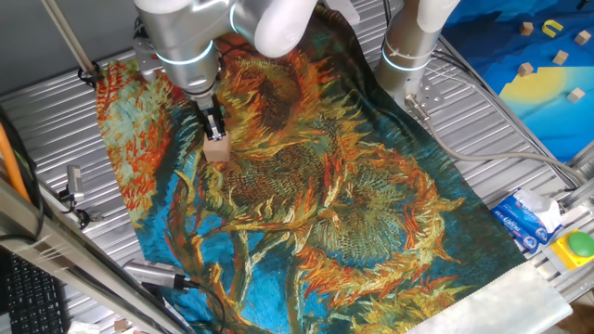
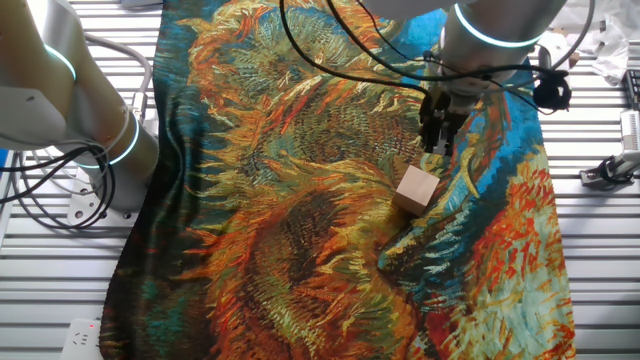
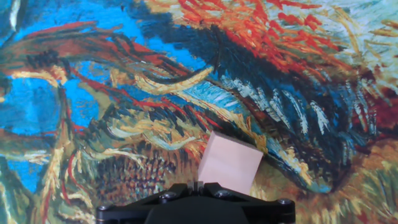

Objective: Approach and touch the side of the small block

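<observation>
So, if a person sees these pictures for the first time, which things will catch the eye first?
First, the bright sunflower-painting cloth, which covers most of the table in blue, orange and yellow. Next, the small block, plain tan wood, stands out against the pattern near one edge of the cloth. The claw hangs close above and beside it, and in the hand view the block sits just ahead of the claw's black base.

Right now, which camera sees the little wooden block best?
The other fixed view: the small block sits whole and unobstructed on the sunflower cloth. In one fixed view the gripper crowds its top. In the hand view the gripper body hides its lower part.
</observation>
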Controlling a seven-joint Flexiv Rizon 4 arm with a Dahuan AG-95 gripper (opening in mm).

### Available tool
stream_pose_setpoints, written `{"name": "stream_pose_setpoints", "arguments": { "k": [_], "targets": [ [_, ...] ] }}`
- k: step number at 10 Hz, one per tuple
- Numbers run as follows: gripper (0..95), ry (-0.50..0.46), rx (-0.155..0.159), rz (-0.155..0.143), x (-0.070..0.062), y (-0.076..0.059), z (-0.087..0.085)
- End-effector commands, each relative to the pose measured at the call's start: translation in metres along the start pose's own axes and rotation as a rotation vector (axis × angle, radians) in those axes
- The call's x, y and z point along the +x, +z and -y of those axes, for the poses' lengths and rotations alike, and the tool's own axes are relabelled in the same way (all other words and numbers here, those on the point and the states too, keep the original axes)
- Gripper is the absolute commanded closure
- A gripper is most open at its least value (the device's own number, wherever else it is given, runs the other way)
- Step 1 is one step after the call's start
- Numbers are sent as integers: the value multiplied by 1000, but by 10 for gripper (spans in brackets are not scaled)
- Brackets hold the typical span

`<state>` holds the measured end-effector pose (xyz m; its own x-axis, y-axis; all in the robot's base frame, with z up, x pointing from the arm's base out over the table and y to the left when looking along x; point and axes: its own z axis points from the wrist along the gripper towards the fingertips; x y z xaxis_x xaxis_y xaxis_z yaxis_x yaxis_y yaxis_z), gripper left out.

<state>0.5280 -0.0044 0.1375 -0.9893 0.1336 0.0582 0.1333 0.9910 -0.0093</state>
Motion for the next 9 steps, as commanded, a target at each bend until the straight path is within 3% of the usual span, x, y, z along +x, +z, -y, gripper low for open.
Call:
{"name": "stream_pose_setpoints", "arguments": {
  "k": [1, 9],
  "targets": [
    [950, -5, -1, 2, 2, 1, 1],
    [950, -13, 1, -1, 5, 1, 1]
  ]
}}
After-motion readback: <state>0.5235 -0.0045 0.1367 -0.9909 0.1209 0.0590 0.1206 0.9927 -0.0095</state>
